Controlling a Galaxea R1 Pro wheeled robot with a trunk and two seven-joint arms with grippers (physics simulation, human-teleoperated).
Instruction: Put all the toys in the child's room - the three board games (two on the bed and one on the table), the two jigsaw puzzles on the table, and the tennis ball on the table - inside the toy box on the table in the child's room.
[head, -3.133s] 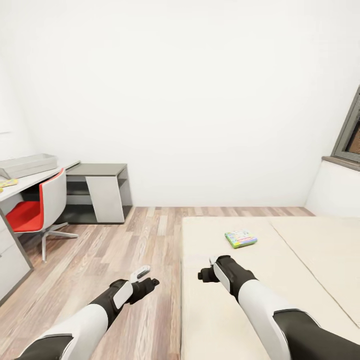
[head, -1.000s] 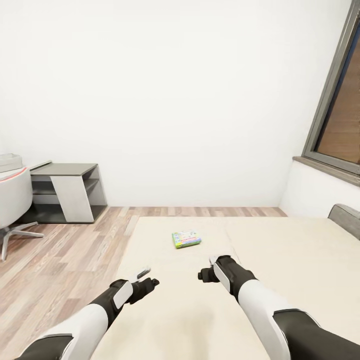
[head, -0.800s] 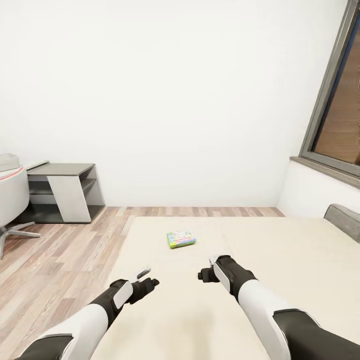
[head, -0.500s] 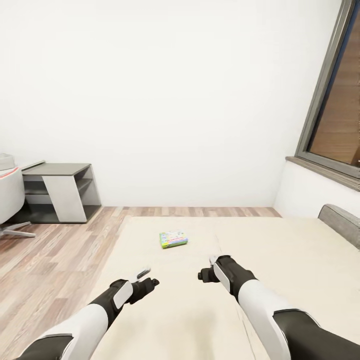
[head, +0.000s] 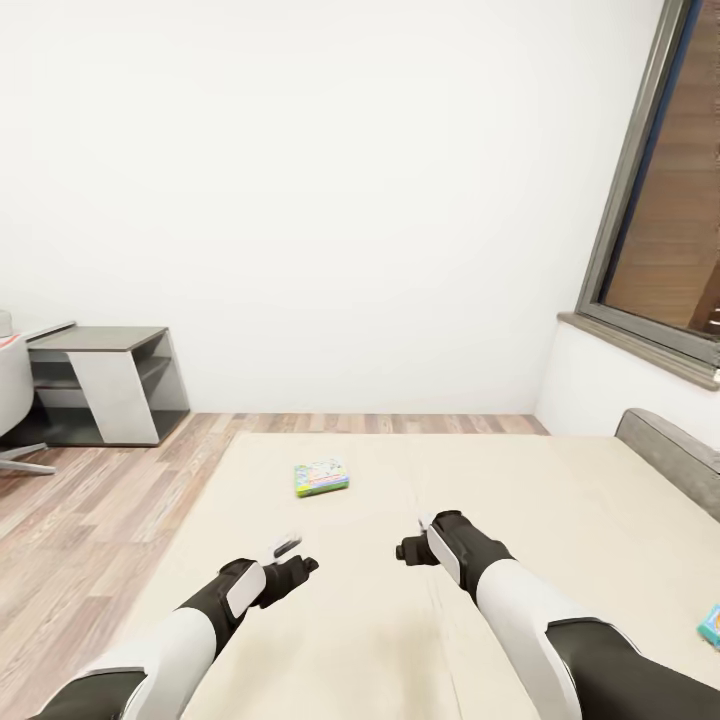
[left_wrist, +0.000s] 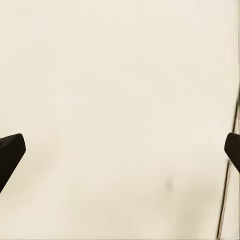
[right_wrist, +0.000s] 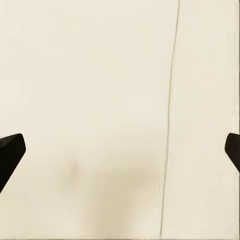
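A small board game (head: 321, 478) with a green edge and colourful lid lies flat on the cream bed (head: 560, 520), ahead of both hands. The blue corner of another board game (head: 711, 625) peeks in at the right edge of the head view, also on the mattress. My left gripper (head: 295, 556) (left_wrist: 120, 155) and right gripper (head: 410, 545) (right_wrist: 120, 152) hover over bare mattress, both open and empty, well short of the small box. The table's dark-grey side cabinet (head: 95, 385) stands at the far left. A sliver of the toy box shows at the left edge; the puzzles and ball are out of view.
A white chair (head: 10, 400) is cut off at the left edge beside the cabinet. Wood plank floor (head: 80, 520) runs left of the bed. A grey headboard (head: 672, 452) and a window (head: 670, 200) close the right side; a white wall stands behind.
The camera has turned to the right, so the cabinet, chair and small game box slid left in the picture. A second box's corner has come into view at the right. Both arms hold the same pose.
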